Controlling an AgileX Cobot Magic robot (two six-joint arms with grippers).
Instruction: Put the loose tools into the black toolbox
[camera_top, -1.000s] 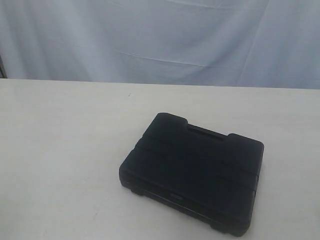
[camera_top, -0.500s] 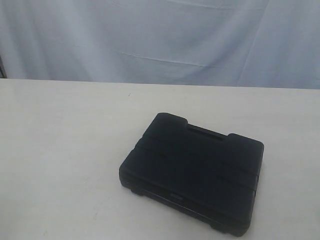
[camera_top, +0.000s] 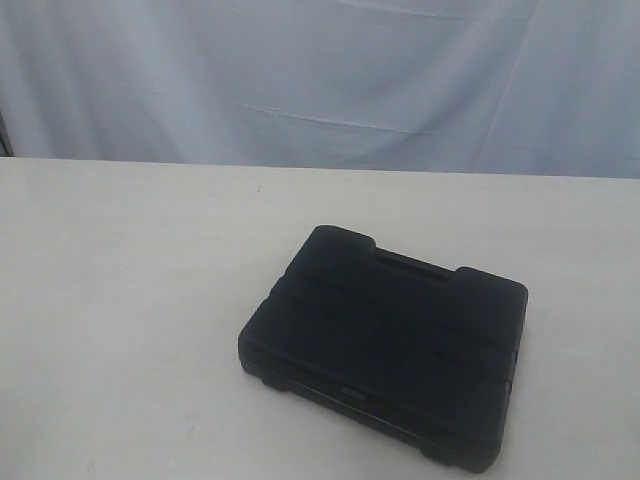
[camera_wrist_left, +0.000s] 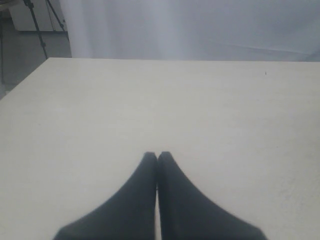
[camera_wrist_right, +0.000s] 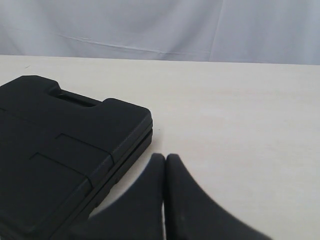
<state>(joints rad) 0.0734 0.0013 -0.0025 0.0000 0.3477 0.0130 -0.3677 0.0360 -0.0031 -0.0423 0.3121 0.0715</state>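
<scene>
The black toolbox (camera_top: 385, 345) lies flat on the table with its lid closed, handle recess toward the back; it also fills the left side of the right wrist view (camera_wrist_right: 60, 150). No loose tools show in any view: pliers, tape measure, utility knife and tape roll are all out of sight. My right gripper (camera_wrist_right: 165, 157) is shut with nothing in it, well above the table just beside the toolbox's edge. My left gripper (camera_wrist_left: 157, 155) is shut and empty over bare table. Neither gripper appears in the exterior view.
The pale table (camera_top: 130, 300) runs back to a white cloth backdrop (camera_top: 320, 80). In the left wrist view the table's edge (camera_wrist_left: 25, 80) drops off to a floor with a tripod (camera_wrist_left: 37, 25).
</scene>
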